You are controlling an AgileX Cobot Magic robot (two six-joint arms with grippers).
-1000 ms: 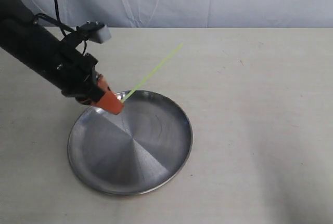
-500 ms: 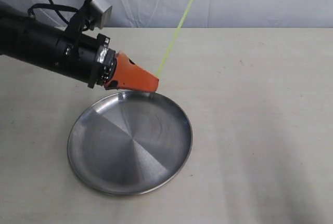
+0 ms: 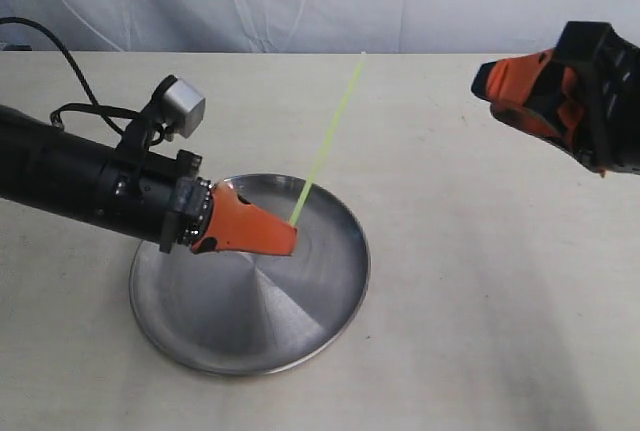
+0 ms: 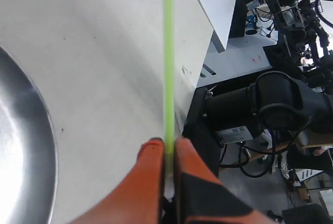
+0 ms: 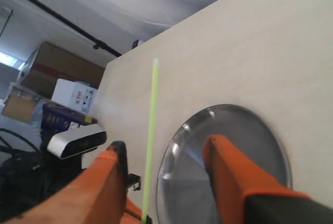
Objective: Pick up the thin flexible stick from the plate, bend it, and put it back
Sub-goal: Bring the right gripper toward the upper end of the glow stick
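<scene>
Left tool [image 3: 288, 239] hangs over the plate [image 3: 250, 311], its orange fingers pressed together on the lower end of the thin flexible stick [image 3: 328, 136]; the left wrist view shows the pinch plainly. Right tool [image 3: 492, 96] hovers well apart from the plate, off to its right in the exterior view, fingers spread and aimed toward the stick. Beneath both lies the pale bench [image 3: 480, 251], carrying the steel plate. The lime-green stick rises straight from the pinch, slanting up beyond the plate's far rim. Pick-up looks done and bending has not yet begun. Next, I judge, the right tool must take the free upper end.
</scene>
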